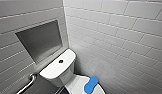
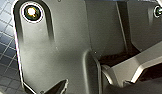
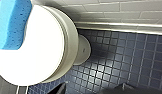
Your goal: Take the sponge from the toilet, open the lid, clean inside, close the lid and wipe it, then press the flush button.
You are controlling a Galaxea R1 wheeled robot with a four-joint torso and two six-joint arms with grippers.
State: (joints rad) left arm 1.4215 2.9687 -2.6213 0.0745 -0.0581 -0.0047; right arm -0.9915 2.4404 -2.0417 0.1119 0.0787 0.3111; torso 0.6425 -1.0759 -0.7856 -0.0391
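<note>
blue sponge (image 1: 90,84) lies on the toilet (image 1: 58,66), on its shut lid (image 1: 76,85); we judge no step done yet, and our left claw (image 2: 93,86) and right claw (image 3: 93,90) stand open.

Blue sponge (image 1: 91,84), white toilet (image 1: 58,67)

robot body: dark grey matte wrist hardware
wide moulded plate (image 2: 59,50) with a pale-lit edge, shiny round fitting (image 2: 32,13) at one corner, smaller fitting (image 2: 159,11) at another; angular jointed bar (image 2: 139,67) alongside, lighter grey bevels.
</note>
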